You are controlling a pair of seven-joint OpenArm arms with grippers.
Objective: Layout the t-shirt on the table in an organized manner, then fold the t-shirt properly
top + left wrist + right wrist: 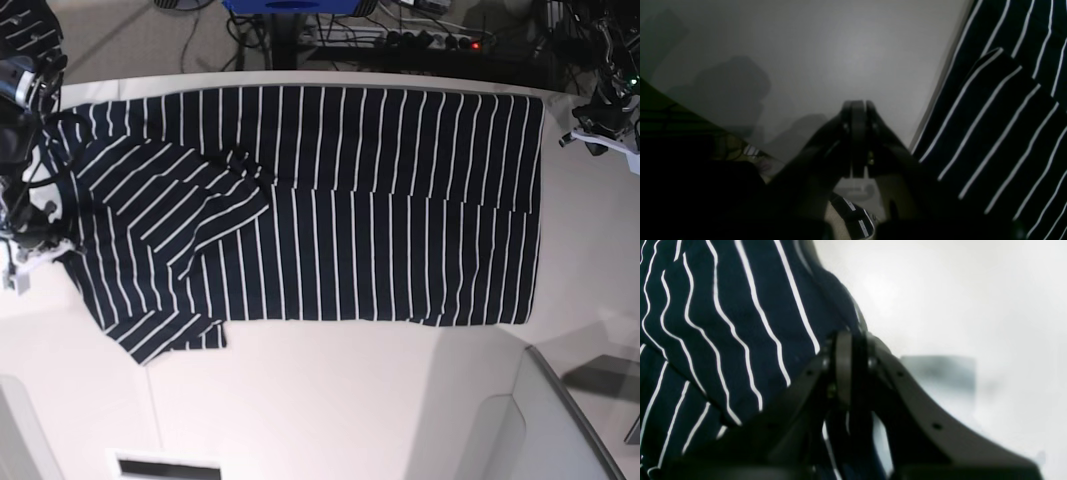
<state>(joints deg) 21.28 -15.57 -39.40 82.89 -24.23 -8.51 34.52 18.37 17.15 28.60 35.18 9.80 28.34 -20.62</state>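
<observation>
**Striped shirt spread flat, one sleeve end bunched**

Left wrist view: the left end effector [858, 110] is clenched on nothing, its jaws pressed together above bare table [826, 53]. The t-shirt [1000, 126] lies just to one side of it, a folded corner overlapping the layer beneath. This arm probably waits clear of the cloth until needed.

Right wrist view: the right end effector [850, 350] has its jaws closed at the t-shirt's [733, 333] edge. Dark striped fabric shows below the jaws, so it appears to be pinching the hem, though blur leaves this uncertain.

Base view: the t-shirt [400, 200] lies across the far half of the table [330, 400], body flat and roughly rectangular. The end nearest the right end effector [35, 245] is rumpled, a sleeve folded inward over the body. That grip likely serves to pull this end straight. No brand or readable writing appears anywhere.
</observation>
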